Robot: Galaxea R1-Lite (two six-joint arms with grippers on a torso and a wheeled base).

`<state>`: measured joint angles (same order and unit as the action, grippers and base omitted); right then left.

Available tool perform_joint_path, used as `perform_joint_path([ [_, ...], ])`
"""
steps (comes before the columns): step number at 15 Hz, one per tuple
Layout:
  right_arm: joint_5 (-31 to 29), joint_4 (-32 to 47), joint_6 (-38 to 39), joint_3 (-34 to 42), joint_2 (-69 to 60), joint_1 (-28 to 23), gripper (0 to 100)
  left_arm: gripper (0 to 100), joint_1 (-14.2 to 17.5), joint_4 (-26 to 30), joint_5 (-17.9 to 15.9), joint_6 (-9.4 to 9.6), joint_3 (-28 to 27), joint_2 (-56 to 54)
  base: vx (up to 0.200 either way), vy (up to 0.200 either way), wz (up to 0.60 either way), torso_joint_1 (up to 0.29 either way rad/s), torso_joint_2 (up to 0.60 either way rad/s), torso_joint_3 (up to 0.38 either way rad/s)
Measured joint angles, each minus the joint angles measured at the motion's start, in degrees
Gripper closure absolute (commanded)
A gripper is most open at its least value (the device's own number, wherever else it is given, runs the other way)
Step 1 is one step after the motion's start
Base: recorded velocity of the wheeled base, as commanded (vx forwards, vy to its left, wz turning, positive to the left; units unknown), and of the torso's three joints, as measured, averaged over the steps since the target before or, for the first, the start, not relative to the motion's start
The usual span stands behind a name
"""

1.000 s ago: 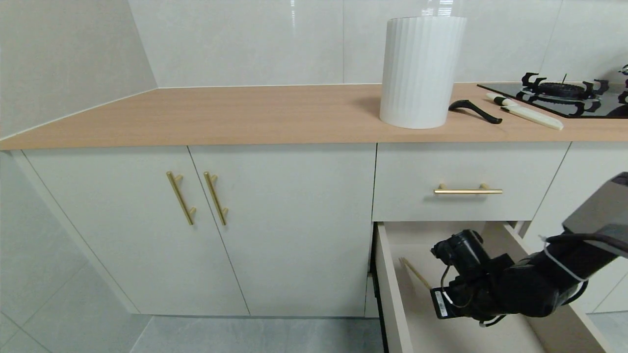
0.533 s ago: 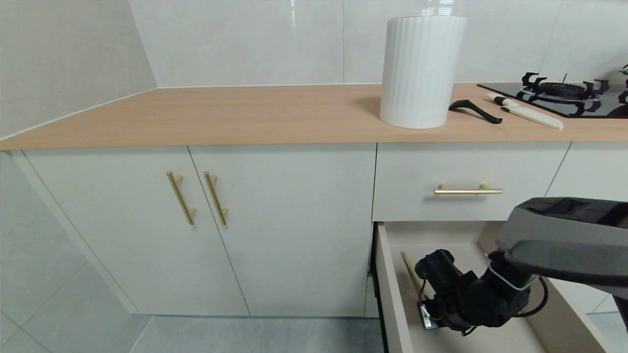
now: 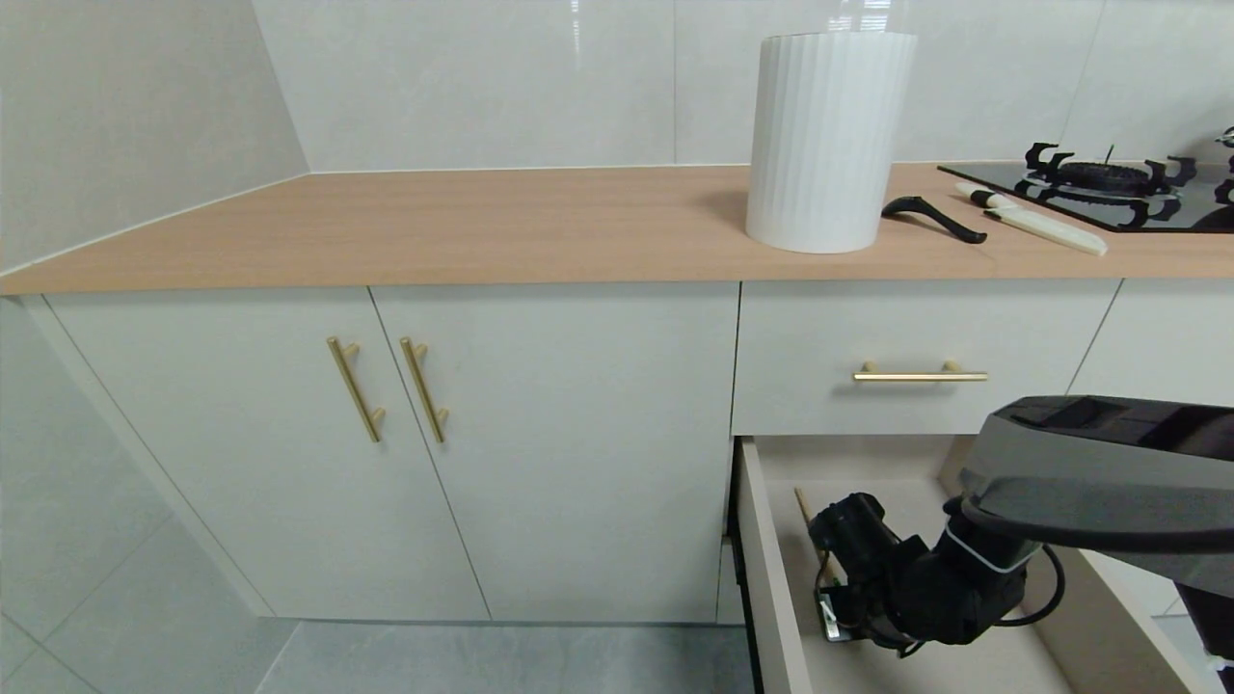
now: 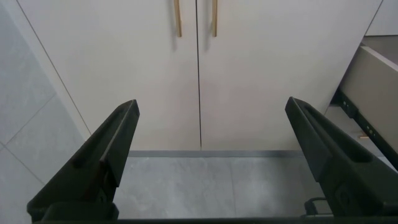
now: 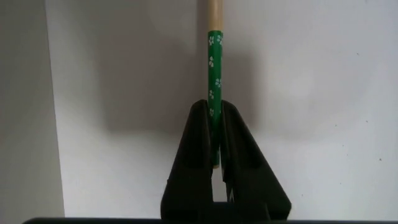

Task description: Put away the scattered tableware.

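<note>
My right gripper (image 5: 214, 111) is shut on a wooden chopstick (image 5: 214, 50) with a green patterned end, held just above the floor of the open lower drawer (image 3: 768, 569). In the head view the gripper (image 3: 831, 590) sits low by the drawer's left wall, and the chopstick (image 3: 805, 516) pokes out toward the back. On the counter lie a black spoon (image 3: 931, 215) and a white knife (image 3: 1039, 225). My left gripper (image 4: 211, 111) is open and holds nothing, facing the cabinet doors.
A tall white ribbed container (image 3: 827, 140) stands on the wooden counter (image 3: 482, 226) beside a gas hob (image 3: 1109, 183). The upper drawer (image 3: 921, 357) is closed. Two cabinet doors with gold handles (image 4: 196, 15) stand left of the drawers, with grey tiled floor (image 4: 205, 186) below.
My right arm swung left and down, deeper into the open drawer, carrying the chopstick toward the drawer's left wall. The items on the counter stayed put.
</note>
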<state>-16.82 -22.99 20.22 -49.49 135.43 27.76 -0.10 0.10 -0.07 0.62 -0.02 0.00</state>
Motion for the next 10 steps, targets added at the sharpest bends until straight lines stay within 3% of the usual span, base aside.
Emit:
perform_joint_path([
  [6,0.0,0.1,0.3,1.5,-2.0,0.0,0,0,0.0,0.0,0.0,0.00,0.0,0.0,0.000,0.000,0.00,0.000,0.00,0.000],
  [10,1.9,5.8,-1.5,3.9,-14.9,-3.8,0,0,0.0,0.0,0.0,0.00,0.0,0.0,0.000,0.000,0.00,0.000,0.00,0.000],
])
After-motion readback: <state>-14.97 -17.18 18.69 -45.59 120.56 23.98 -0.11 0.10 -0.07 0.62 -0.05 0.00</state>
